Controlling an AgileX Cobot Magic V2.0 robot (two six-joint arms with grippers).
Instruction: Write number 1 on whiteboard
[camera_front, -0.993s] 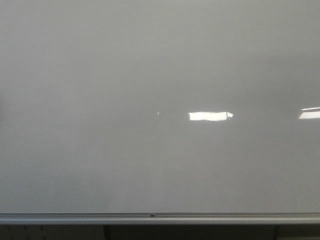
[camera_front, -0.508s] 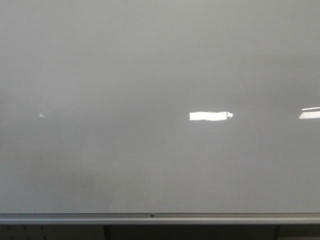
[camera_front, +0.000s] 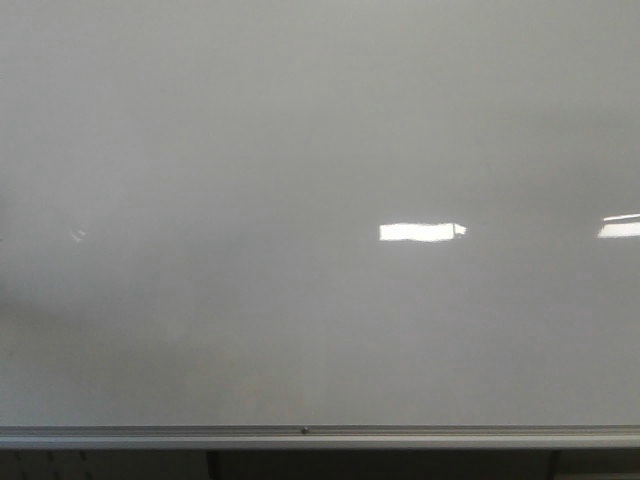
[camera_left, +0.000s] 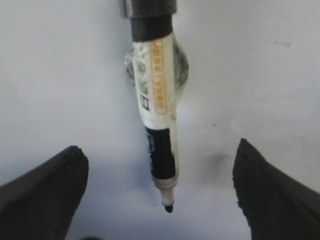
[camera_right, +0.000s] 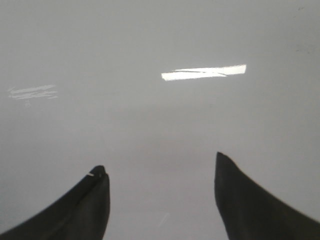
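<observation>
No stroke shows on the whiteboard (camera_front: 320, 150) yet; the left gripper (camera_left: 160, 195), jaws wide around an uncapped marker (camera_left: 157, 125), must clamp it first, while the right gripper (camera_right: 162, 200) hangs wide and empty.

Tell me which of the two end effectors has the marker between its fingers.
The left end effector: the uncapped marker hangs between its spread fingers, tip toward the whiteboard. The right end effector is open, with only bare board between its fingers.
</observation>
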